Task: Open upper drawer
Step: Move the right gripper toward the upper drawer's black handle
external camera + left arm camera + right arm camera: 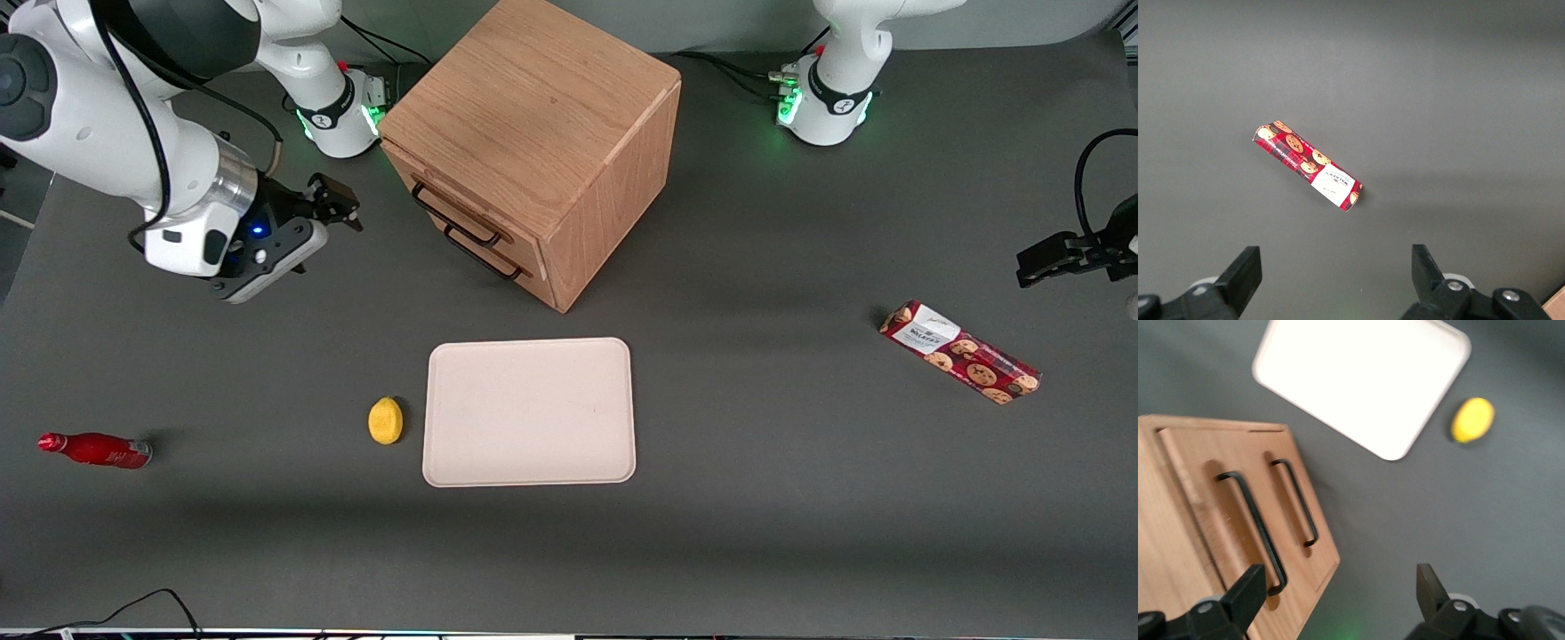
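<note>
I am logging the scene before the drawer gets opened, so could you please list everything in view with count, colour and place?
cabinet: one, oak wood, mid table, farther from the front camera than the tray.
upper drawer: one, light oak with black bar handle, shut, above the lower drawer.
lower drawer: one, same look, shut.
tray: one, cream, bare.
lemon: one, yellow, beside the tray.
bottle: one, red, lying toward the working arm's end.
cookie box: one, red, toward the parked arm's end.
grippers: two, black, open, one in front of the drawers, touching nothing.
</note>
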### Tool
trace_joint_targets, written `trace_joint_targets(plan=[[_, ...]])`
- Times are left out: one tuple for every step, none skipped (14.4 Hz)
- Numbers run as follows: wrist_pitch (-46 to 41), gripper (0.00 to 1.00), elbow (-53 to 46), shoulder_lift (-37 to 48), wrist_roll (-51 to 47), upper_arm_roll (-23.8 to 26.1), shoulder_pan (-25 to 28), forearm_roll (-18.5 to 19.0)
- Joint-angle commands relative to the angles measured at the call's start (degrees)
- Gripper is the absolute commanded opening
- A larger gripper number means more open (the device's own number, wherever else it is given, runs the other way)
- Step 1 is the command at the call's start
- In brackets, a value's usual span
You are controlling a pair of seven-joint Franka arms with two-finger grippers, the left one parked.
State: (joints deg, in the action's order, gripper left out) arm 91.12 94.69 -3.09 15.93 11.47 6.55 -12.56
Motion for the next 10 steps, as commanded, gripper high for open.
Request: trace_joint_targets(plan=[[0.6, 1.0, 3.0, -0.1, 4.5, 2.5, -0.7, -3.3], [1.2, 1.0, 3.8, -0.6, 4.5, 3.6, -0.6, -3.3], [1.8, 1.0, 4.4, -0.9, 4.5, 4.3, -0.4, -3.3], [2.6, 1.0, 5.2, -1.0, 4.5, 5.4, -0.4, -3.3], [4.1, 1.0, 6.6, -1.3, 4.5, 6.5, -0.4, -3.3], [5.6, 1.0, 7.7, -1.5, 4.5, 7.6, -0.4, -3.3], [6.9, 1.0, 8.7, -1.7, 4.4, 8.1, -0.3, -3.3], [7.9, 1.0, 9.5, -1.8, 4.4, 8.7, -0.2, -3.3], [9.0, 1.0, 10.2, -2.3, 4.4, 9.0, -0.2, -3.3], [10.1, 1.0, 10.9, -2.4, 4.4, 9.3, -0.1, -3.3]])
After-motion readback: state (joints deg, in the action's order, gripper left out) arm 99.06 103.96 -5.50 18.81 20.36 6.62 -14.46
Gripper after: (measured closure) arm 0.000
